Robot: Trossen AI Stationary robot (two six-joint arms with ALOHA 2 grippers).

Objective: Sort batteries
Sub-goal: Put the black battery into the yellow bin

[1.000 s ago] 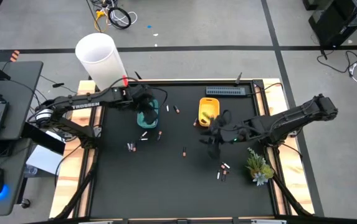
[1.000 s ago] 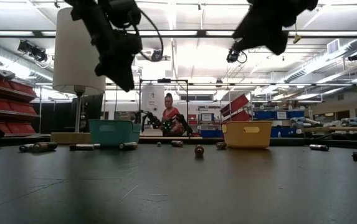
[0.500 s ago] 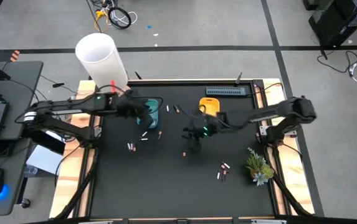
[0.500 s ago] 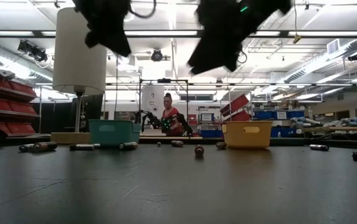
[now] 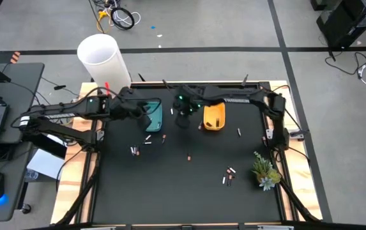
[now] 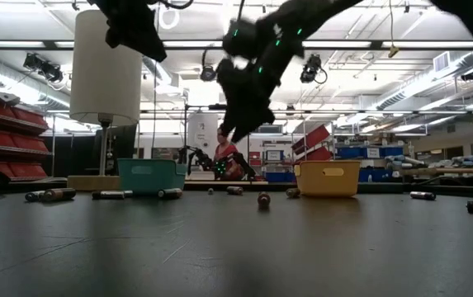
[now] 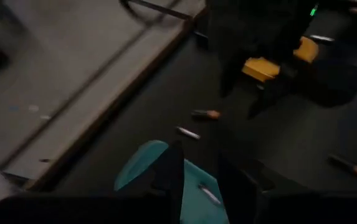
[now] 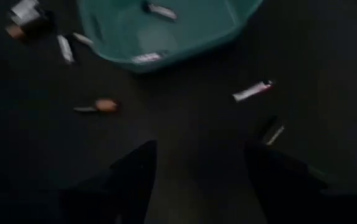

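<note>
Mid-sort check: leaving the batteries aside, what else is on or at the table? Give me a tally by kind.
Teal tray: 1
Yellow tray: 1
White cylinder: 1
Small plant: 1
Total: 4

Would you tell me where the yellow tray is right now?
In the high view the yellow tray sits near the table's far edge, right of centre, with the right gripper just to its left.

Teal tray [image 5: 152, 115], yellow tray [image 5: 213, 117] (both plain), black table [image 5: 183, 185].
</note>
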